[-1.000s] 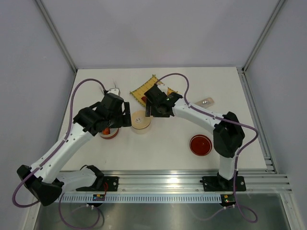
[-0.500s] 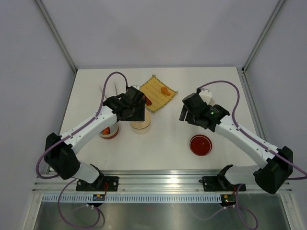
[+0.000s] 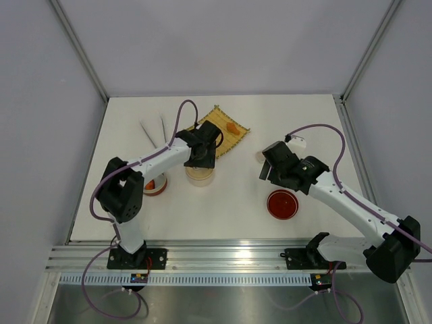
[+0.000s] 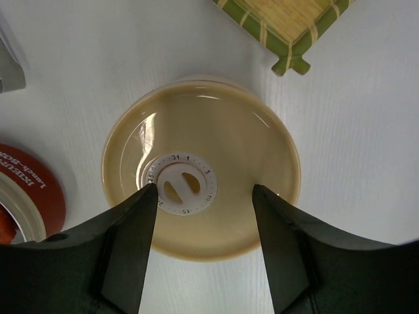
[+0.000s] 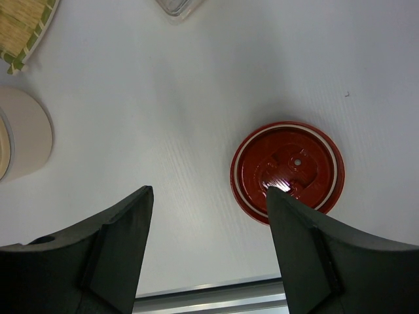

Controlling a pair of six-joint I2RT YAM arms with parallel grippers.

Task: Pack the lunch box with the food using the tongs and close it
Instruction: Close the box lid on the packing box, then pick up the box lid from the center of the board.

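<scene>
A cream container stands at the table's middle with its cream lid on, a white dial at the lid's centre. My left gripper hangs open just above the lid, one finger over the dial's left edge, the other over the lid's right part. Whether they touch it I cannot tell. The tongs lie at the far left. An orange food piece rests on the woven mat. My right gripper is open and empty over bare table.
The lunch box, a red-brown tin, stands left of the cream container. The red lid lies under my right gripper's right finger. A translucent case lies beyond it. The metal rail runs along the near edge.
My left gripper swung right from over the red-brown tin to above the cream container's lid, its jaws narrowing a little. My right gripper pulled back from the mat to beside the red lid.
</scene>
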